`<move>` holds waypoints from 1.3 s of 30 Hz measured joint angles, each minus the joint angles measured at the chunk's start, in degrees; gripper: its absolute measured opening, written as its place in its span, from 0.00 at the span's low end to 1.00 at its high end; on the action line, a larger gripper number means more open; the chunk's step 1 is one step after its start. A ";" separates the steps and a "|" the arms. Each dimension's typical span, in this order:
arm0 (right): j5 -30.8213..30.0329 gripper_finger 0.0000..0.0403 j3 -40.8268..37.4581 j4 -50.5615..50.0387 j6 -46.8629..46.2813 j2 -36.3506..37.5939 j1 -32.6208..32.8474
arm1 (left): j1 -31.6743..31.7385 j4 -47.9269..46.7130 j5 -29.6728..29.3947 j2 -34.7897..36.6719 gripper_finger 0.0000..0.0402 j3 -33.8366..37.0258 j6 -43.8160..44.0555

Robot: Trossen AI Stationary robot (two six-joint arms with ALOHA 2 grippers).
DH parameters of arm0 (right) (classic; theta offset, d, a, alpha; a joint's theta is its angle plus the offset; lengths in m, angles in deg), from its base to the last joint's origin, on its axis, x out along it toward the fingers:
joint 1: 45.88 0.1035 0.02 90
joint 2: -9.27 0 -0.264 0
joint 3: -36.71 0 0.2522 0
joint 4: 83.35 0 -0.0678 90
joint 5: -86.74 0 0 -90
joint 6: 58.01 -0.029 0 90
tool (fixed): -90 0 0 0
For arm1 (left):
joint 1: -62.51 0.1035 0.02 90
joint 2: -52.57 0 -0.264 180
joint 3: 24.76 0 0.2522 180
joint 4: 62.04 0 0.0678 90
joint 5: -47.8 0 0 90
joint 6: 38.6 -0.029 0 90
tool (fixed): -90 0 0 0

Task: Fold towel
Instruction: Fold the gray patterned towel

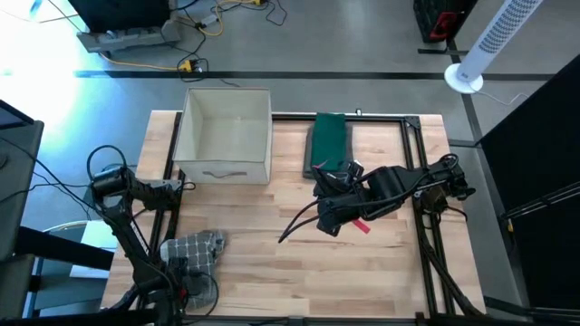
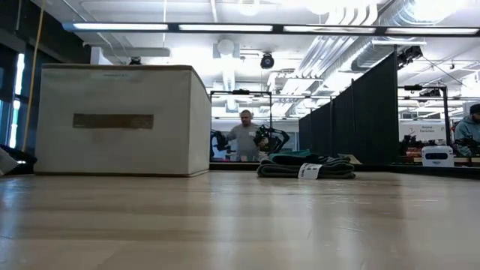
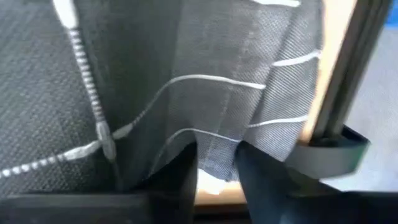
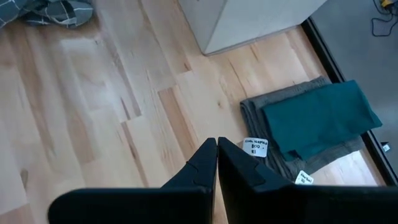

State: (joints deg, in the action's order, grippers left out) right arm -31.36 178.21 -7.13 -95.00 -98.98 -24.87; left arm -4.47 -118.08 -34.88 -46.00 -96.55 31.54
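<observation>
Left gripper (image 3: 217, 168) at the table's near-left corner, fingers (image 3: 264, 177) clamped on the edge of the gray checked towel (image 1: 193, 249), cloth bunched between and ahead of them. Right gripper (image 4: 216, 163) hovers mid-table, fingers pressed together, empty; folded teal and gray towels (image 4: 314, 124) lie just beyond its tips.

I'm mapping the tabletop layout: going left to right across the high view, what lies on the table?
Grey checked towel → white box → folded green and grey towels → right gripper.
</observation>
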 joint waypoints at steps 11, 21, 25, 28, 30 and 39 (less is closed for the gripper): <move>0.11 0.00 0.00 0.00 -0.33 -0.02 0.46 | 10.57 -4.24 -1.99 10.09 0.00 -0.58 -4.49; 1.40 0.00 -0.07 0.00 -0.26 1.86 2.29 | 33.03 -0.44 -5.45 17.61 0.00 -1.84 -19.51; 1.35 0.00 -0.07 0.02 -1.51 3.73 3.53 | 41.96 4.50 -6.96 17.62 0.00 -6.20 -28.56; 0.72 0.00 -0.07 0.02 -2.80 4.95 4.67 | 47.51 10.19 -7.67 17.56 0.00 -9.52 -33.86; -0.71 0.00 -0.07 0.02 -3.95 5.64 5.67 | 50.21 12.45 -7.34 17.60 0.00 -12.25 -36.65; -7.05 0.00 -0.04 0.02 -11.64 7.85 9.74 | 54.41 8.44 2.80 17.96 0.00 -25.92 -45.75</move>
State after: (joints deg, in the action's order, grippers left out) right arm -38.41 178.17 -7.12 -106.64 -91.13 -15.13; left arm 49.94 -109.64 -32.07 -28.04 -122.46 -14.21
